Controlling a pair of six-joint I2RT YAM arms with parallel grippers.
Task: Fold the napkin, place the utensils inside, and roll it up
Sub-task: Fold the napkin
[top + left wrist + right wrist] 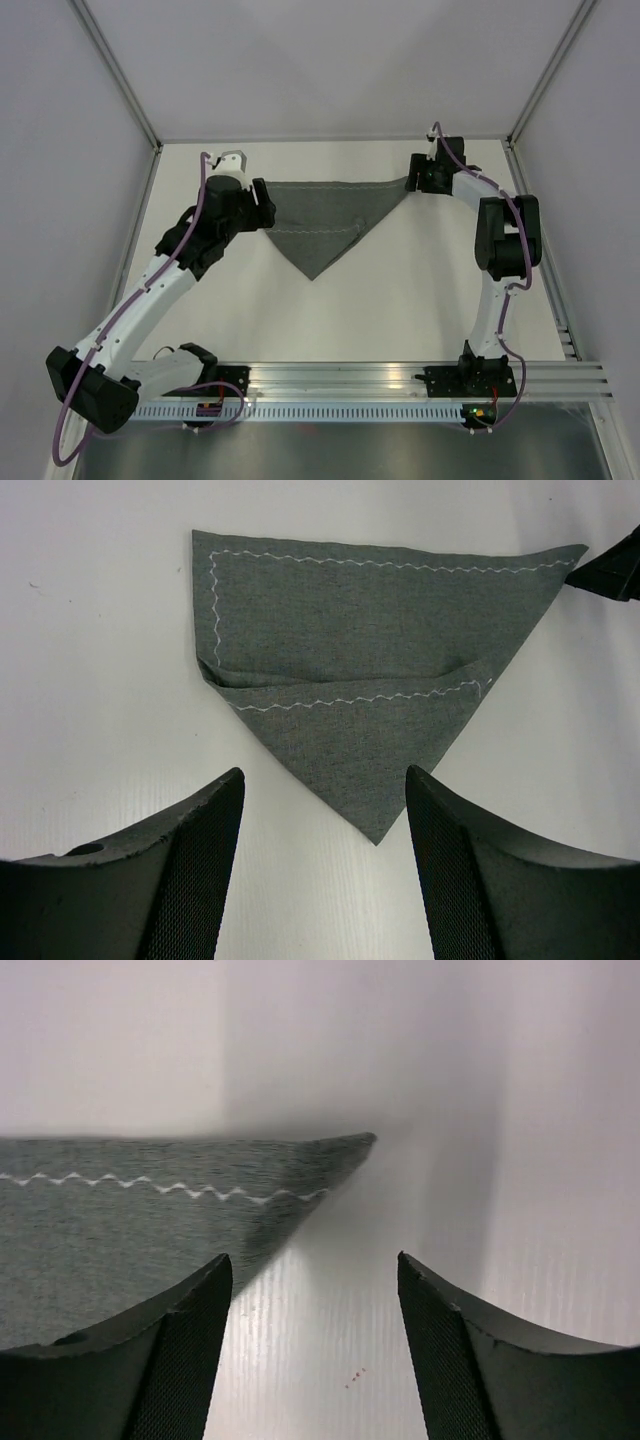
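When viewed from above, lies flat on table (pixel 420 300) as a folded triangle: napkin (pixel 320 225), left gripper (pixel 262 205) at its left corner, right gripper (pixel 412 180) at its right corner. From left wrist, gapes wide either side of napkin's nearest corner, gripping nothing. From right wrist, stands open just short of napkin's tip, empty.

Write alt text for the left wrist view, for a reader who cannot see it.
A dark grey napkin, folded into a triangle with a white zigzag hem, lies on the white table. The left gripper stands open at the picture's bottom edge, its black fingers holding nothing.
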